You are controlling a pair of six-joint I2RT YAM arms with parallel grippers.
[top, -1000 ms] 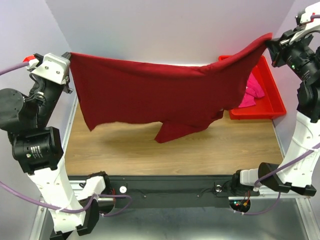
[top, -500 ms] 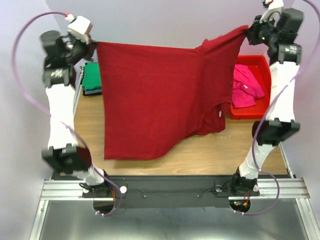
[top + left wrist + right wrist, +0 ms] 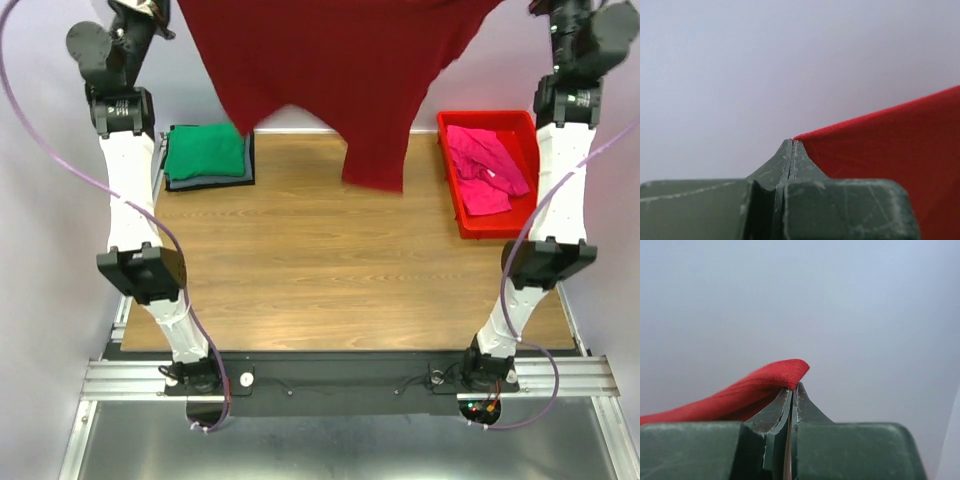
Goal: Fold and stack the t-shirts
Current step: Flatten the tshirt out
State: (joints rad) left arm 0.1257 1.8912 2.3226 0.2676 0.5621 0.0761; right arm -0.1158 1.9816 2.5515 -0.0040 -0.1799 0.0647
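Maroon t-shirt (image 3: 330, 70): hangs in the air up and to the left of the red tray (image 3: 531, 122), stretched between both raised arms. Its lowest flap dangles just left of the tray's far corner, clear of the table (image 3: 330, 270).
Left gripper (image 3: 792, 145): fingers pressed together on one corner of the maroon cloth, which runs taut away from the tips.
Right gripper (image 3: 792, 390): clamped on the opposite corner, and a small roll of fabric bulges over the tips.
Why held high: probably so the shirt's weight pulls it flat and open before it is laid down for folding. Two pinched corners keep the top edge straight.
Green t-shirt (image 3: 205, 152): folded, well left of the tray, lying on top of the dark grey t-shirt (image 3: 205, 183). This looks like the stack to build on.
Pink t-shirt (image 3: 482, 172): crumpled inside the tray, apparently waiting its turn.
Progress: about halfway, I judge.
Risk: one sleeve hangs lower than the rest and could tuck under when the shirt is lowered.
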